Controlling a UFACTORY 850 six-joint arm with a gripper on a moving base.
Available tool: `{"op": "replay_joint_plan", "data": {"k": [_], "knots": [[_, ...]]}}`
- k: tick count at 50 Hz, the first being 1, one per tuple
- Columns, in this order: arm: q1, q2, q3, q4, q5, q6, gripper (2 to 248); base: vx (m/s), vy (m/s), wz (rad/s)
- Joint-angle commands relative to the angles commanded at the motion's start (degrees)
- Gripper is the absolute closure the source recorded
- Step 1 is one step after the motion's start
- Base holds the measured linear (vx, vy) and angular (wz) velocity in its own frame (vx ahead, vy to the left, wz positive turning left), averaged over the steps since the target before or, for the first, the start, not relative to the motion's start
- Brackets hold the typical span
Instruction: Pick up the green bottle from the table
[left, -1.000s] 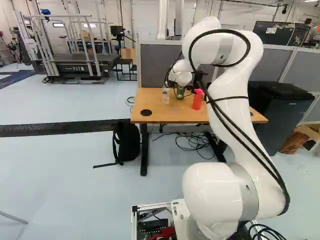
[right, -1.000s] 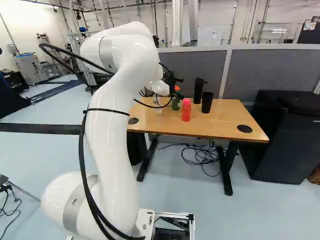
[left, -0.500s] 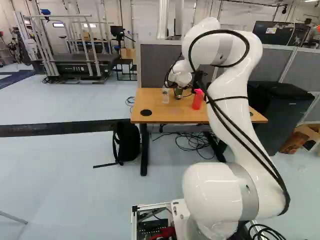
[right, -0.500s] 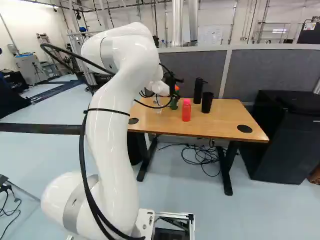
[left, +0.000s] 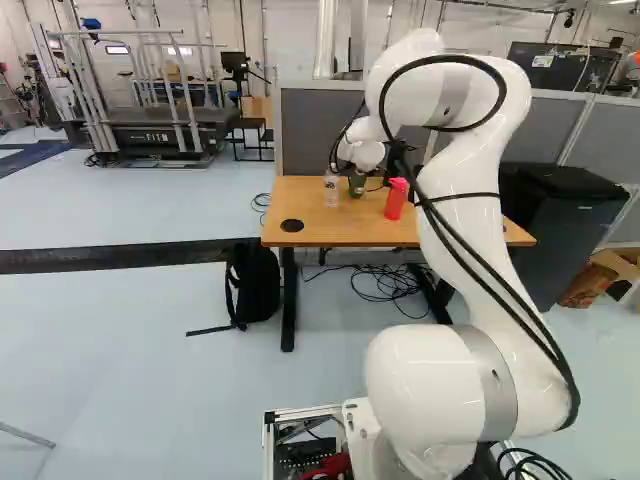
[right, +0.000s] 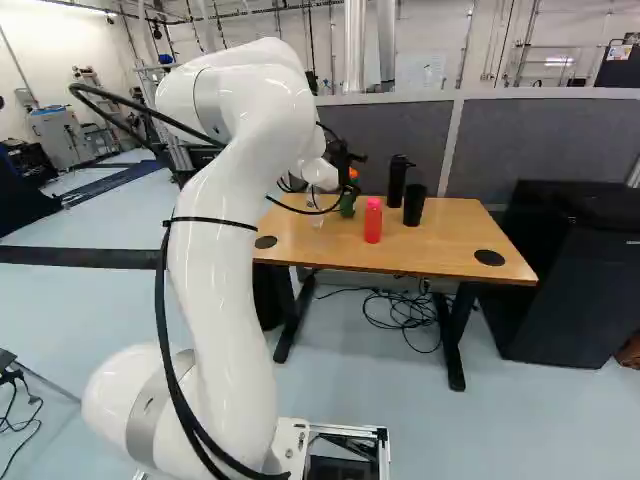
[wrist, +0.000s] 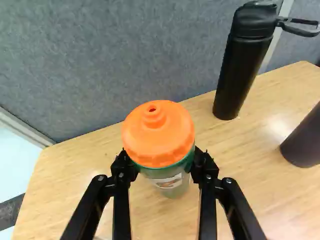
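Observation:
The black gripper (right: 344, 168) is over the far left part of the table (right: 450, 235) in the right base view. Upright below it is the green bottle (right: 347, 204) with its orange cap. In the wrist view the gripper (wrist: 162, 160) is shut on the green bottle (wrist: 172, 184), one finger on each side just under the orange cap (wrist: 157, 132). Whether the bottle's foot touches the table cannot be told.
A clear bottle (left: 331, 191) stands close beside the green one. A red bottle (right: 373, 222), a tall black bottle (wrist: 245, 60) and a black tumbler (wrist: 306, 140) stand on its other side. Behind the table rises a grey partition (right: 545, 145).
The gripper has closed on the green bottle. The arm came down a little, then rose slightly over the last half second, and the bottle's cap sits slightly higher. The base has not moved.

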Motion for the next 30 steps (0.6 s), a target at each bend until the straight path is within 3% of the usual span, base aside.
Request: {"op": "replay_joint_plan", "data": {"k": [30], "knots": [[0.0,10.9,10.4,0.0,3.0,0.0,128,0.000,0.000,0.000]]}}
